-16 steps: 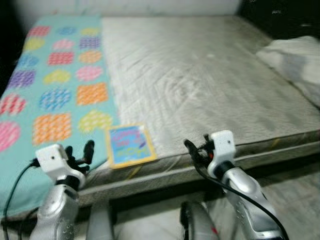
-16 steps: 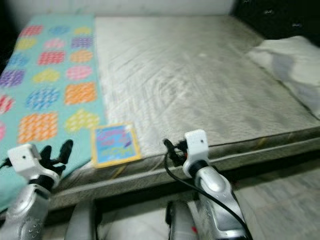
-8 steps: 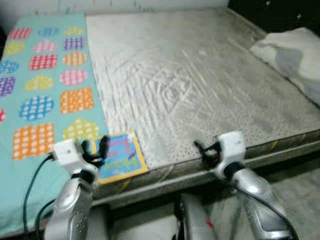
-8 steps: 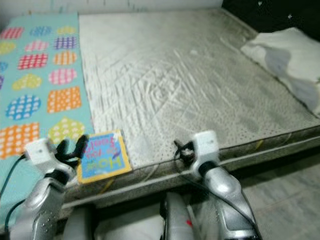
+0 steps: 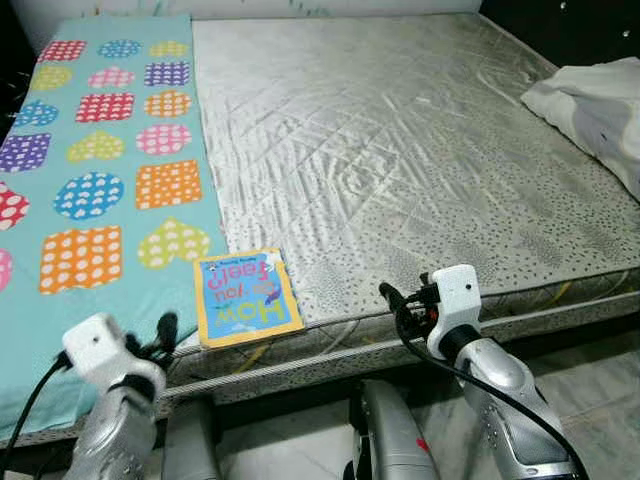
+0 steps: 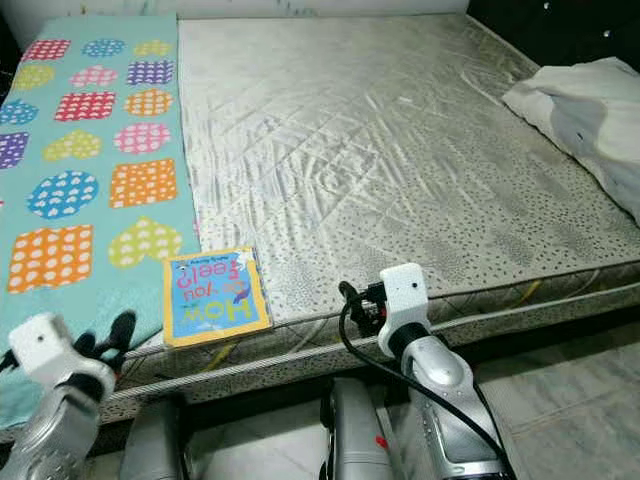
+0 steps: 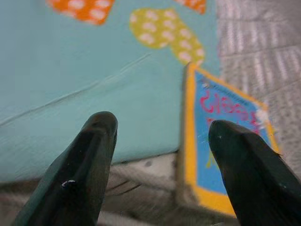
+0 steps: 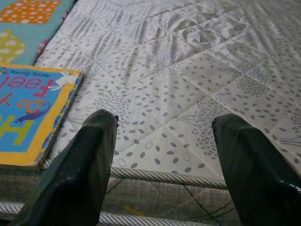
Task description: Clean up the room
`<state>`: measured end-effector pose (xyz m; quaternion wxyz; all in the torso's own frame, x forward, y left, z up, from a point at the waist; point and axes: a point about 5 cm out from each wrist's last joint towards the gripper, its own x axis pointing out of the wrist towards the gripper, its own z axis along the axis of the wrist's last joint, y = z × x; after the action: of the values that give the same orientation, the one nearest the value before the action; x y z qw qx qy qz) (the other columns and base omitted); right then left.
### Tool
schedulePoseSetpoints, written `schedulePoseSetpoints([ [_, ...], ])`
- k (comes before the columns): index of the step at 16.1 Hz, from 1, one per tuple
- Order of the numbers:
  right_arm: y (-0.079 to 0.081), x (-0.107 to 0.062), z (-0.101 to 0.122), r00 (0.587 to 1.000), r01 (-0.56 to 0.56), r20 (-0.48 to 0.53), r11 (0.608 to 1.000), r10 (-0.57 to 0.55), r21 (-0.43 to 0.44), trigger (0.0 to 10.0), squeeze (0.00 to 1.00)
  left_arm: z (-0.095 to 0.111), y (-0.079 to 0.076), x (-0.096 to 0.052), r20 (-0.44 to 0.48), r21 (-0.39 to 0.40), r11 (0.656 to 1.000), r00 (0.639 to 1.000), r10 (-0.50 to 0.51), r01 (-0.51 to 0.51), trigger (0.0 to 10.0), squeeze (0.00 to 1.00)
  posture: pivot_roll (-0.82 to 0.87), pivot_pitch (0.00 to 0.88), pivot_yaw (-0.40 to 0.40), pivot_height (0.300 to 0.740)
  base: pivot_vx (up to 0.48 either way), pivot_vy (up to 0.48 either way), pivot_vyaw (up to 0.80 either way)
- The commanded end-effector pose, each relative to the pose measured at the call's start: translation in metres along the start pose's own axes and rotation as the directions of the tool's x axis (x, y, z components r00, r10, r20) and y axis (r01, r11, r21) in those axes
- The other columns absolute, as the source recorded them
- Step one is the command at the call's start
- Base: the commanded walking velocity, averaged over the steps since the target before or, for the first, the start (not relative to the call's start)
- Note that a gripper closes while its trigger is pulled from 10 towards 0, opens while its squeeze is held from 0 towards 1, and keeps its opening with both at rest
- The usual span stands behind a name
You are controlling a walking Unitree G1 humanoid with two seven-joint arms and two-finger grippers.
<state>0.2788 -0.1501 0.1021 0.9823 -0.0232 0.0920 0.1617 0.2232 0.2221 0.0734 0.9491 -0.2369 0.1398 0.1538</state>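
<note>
A book (image 5: pixel 247 297) lies flat at the mattress (image 5: pixel 420 170) edge, at 2 o'clock from the left gripper (image 7: pixel 162 155); both that and the right gripper (image 8: pixel 164 165) gape wide, empty.

Our two head eyes look down from high up at the bed (image 5: pixel 420 150). Our left wrist camera sits low and close at the bed's edge, looking at the book (image 7: pixel 225 136). Our right wrist camera is low too. Both wrist cameras see the book.

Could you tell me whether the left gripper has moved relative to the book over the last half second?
Yes. The left gripper, then at the book, now hangs back at the mattress edge, fingers open.
</note>
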Motion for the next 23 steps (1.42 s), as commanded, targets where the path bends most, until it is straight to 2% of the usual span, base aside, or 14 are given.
schedulePoseSetpoints([
  [1,-0.007,0.001,0.001,1.0,0.013,-0.005,1.0,-0.013,-0.009,10.0,0.0,-0.002,0.009,0.003,-0.04,-0.002,1.0,0.999,0.016,-0.016,10.0,0.0,-0.11,0.142,-0.069,0.55,0.0,0.0,0.0],
  [5,-0.023,-0.006,0.004,0.999,0.044,-0.012,0.999,-0.044,-0.029,10.0,0.0,0.0,0.011,0.026,-0.1,0.002,0.999,0.994,-0.049,0.049,10.0,0.0,-0.15,0.156,-0.081,0.55,0.0,0.0,0.0],
  [7,-0.024,-0.017,0.005,0.999,-0.03,-0.023,0.999,0.03,-0.018,10.0,0.0,0.001,0.001,0.034,-0.114,-0.016,0.994,0.987,-0.11,0.109,10.0,0.0,-0.16,0.164,-0.088,0.55,0.0,0.0,0.0],
  [10,-0.02,-0.032,0.001,0.987,-0.147,-0.071,0.989,0.144,-0.032,10.0,0.0,-0.01,-0.01,0.044,-0.177,-0.064,0.983,0.967,-0.181,0.173,10.0,0.0,-0.18,0.176,-0.095,0.55,0.0,0.0,0.0],
  [12,-0.016,-0.039,0.005,0.972,-0.221,-0.09,0.975,0.217,-0.034,10.0,0.0,-0.02,-0.015,0.047,-0.226,-0.138,0.97,0.947,-0.228,0.201,10.0,0.0,-0.2,0.179,-0.092,0.55,0.0,0.0,0.0],
  [16,-0.016,-0.05,0.012,0.952,-0.294,-0.11,0.954,0.285,-0.068,10.0,0.0,-0.026,-0.013,0.051,-0.279,-0.2,0.962,0.93,-0.239,0.188,10.0,0.0,-0.22,0.183,-0.087,0.55,0.0,0.0,0.0],
  [17,-0.018,-0.05,0.012,0.953,-0.289,-0.117,0.955,0.279,-0.072,10.0,0.0,-0.03,-0.009,0.05,-0.312,-0.196,0.966,0.923,-0.224,0.168,10.0,0.0,-0.22,0.182,-0.086,0.55,0.0,0.0,0.0],
  [23,-0.018,-0.05,0.012,0.953,-0.288,-0.12,0.955,0.278,-0.076,10.0,0.0,-0.03,-0.008,0.049,-0.312,-0.202,0.965,0.923,-0.224,0.166,10.0,0.0,-0.21,0.182,-0.084,0.55,0.0,0.0,0.0],
])
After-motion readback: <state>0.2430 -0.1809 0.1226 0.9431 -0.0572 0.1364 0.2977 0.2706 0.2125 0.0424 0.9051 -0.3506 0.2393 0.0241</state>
